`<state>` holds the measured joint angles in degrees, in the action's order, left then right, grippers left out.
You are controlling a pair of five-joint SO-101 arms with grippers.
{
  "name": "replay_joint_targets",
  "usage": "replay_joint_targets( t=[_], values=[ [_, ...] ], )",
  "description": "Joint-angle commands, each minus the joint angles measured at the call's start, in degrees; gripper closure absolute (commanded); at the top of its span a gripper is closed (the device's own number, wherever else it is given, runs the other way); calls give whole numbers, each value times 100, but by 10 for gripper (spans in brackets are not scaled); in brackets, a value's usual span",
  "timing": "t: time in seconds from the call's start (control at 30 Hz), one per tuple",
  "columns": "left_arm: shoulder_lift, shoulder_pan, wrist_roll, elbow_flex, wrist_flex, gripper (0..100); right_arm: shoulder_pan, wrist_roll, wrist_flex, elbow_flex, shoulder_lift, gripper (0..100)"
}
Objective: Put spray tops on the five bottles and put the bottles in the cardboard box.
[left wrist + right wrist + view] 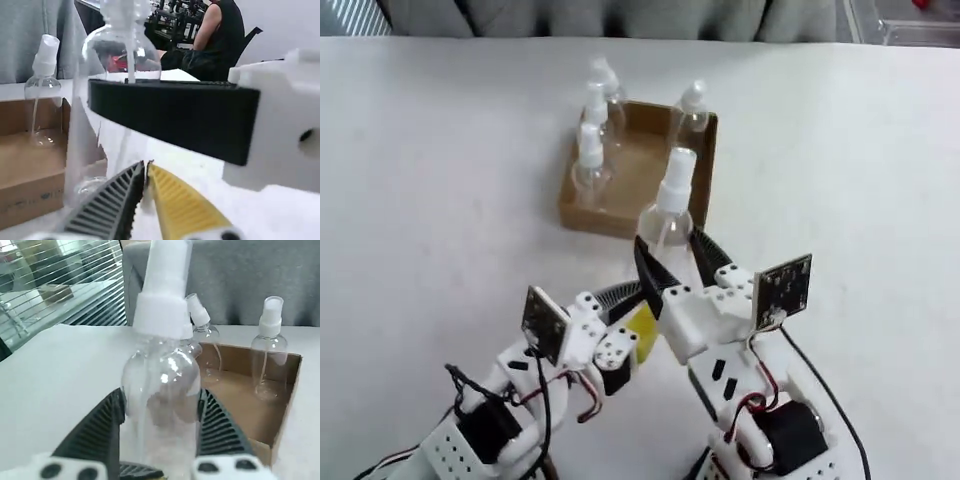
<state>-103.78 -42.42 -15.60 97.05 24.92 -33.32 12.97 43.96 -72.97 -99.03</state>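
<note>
A clear bottle (670,205) with a white spray top stands upright at the near rim of the cardboard box (620,215). My right gripper (668,242) is shut on its body. In the right wrist view the black fingers (102,427) press both sides of that bottle (160,375). I cannot tell whether it rests on the table. Several capped bottles (590,165) stand inside the box, three along one side and one (692,105) in the far corner. My left gripper (640,302) lies shut and empty just beside the right one, its black and yellow fingers (170,200) together.
The two grippers sit close together in front of the box. In the left wrist view the right arm's black finger (175,117) crosses just above the left gripper. White table (440,200) spreads to both sides. A clear container (905,20) sits at the far right edge.
</note>
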Motion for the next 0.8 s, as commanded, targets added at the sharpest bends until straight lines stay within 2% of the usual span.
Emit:
replay_joint_targets(
  t=[0.0,0.2,0.37,0.53,0.63,0.77],
  values=[
    [-84,251,18,-9,-149,980,-453,-79,312,536,-66,984],
    [-75,251,18,-9,53,980,-655,-132,769,941,-66,984],
    [-75,251,44,-9,105,980,-593,-325,716,923,-22,984],
    [-75,251,79,-9,527,980,75,-334,101,624,-13,984],
    [-75,286,290,-53,976,980,356,-624,-488,193,-4,984],
    [-75,1033,853,-255,1582,980,479,-765,-954,-141,-4,984]
  ],
)
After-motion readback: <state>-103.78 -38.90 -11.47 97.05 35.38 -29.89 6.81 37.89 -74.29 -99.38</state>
